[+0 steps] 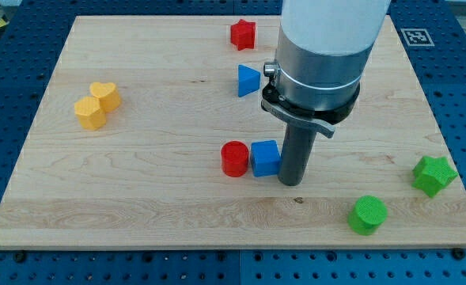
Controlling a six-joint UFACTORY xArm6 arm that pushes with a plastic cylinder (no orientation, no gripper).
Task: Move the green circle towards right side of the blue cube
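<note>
The green circle (367,214) lies near the view's bottom right on the wooden board. The blue cube (265,157) sits near the board's middle, touching a red cylinder (234,158) on its left. My tip (291,182) rests on the board right beside the blue cube's right side, touching or nearly touching it. The green circle is well to the right of and below my tip, apart from it.
A green star (433,175) lies at the right edge. A blue triangle (248,81) and a red star (243,34) sit toward the top middle. Two yellow blocks (97,104) sit at the left. The board (138,198) ends on a blue pegboard table.
</note>
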